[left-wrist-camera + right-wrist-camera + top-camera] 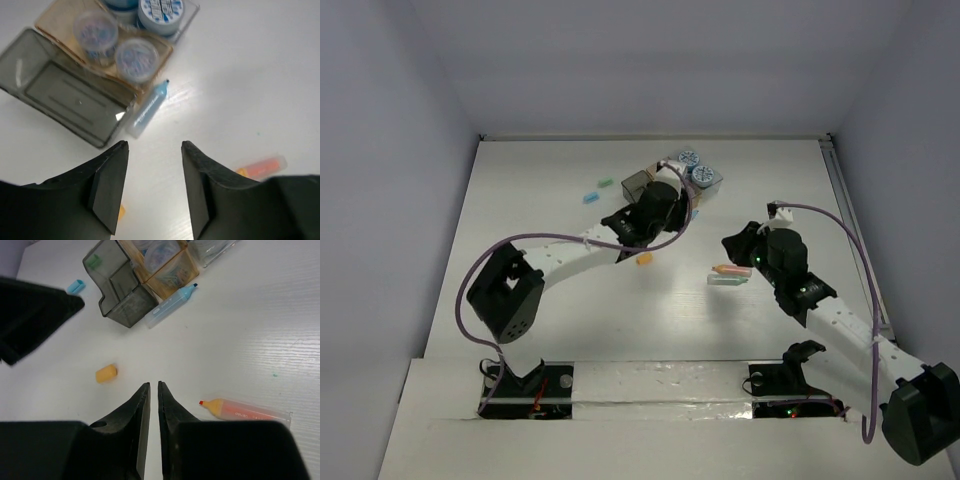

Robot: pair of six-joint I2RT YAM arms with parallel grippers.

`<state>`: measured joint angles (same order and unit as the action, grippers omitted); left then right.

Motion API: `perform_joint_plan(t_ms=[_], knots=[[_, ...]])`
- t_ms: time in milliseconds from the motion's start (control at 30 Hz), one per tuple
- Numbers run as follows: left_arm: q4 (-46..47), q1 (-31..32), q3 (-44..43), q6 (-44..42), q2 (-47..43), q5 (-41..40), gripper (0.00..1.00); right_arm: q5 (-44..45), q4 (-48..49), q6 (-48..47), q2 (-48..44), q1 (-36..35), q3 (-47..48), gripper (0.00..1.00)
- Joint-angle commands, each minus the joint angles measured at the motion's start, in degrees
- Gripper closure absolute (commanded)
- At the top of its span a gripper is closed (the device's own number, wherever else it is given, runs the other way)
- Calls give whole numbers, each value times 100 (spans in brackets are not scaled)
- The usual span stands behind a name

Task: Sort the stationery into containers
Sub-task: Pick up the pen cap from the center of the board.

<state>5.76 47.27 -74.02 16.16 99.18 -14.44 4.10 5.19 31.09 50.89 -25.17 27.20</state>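
The joined containers stand at the back: a dark grey box, a tan box holding two purplish-grey cylinders, and a clear box holding blue-and-white rolls. A light blue highlighter lies against the dark grey box. My left gripper is open and empty, high above the table in front of this highlighter. My right gripper is shut and empty, between an orange cap and an orange highlighter.
In the top view, a blue piece and a green piece lie left of the containers. A pale green stick lies beside the orange highlighter. The left gripper hangs high up in front of the containers.
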Motion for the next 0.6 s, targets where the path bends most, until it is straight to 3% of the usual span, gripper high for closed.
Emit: perform_joint_plan(t_ms=[0, 133, 333, 567], knots=[[566, 405, 754, -25, -565, -173, 58, 196, 228, -24, -53, -23, 13, 83], [961, 1195, 1293, -454, -821, -340, 62, 618, -70, -15, -465, -23, 83, 83], [1234, 2469, 1233, -1035, -189, -805, 60, 970, -702, -94, -1362, -23, 355, 78], [1287, 2595, 652, -1590, 813, -1123, 42, 1049, -1072, -244, -1538, -23, 558, 75]])
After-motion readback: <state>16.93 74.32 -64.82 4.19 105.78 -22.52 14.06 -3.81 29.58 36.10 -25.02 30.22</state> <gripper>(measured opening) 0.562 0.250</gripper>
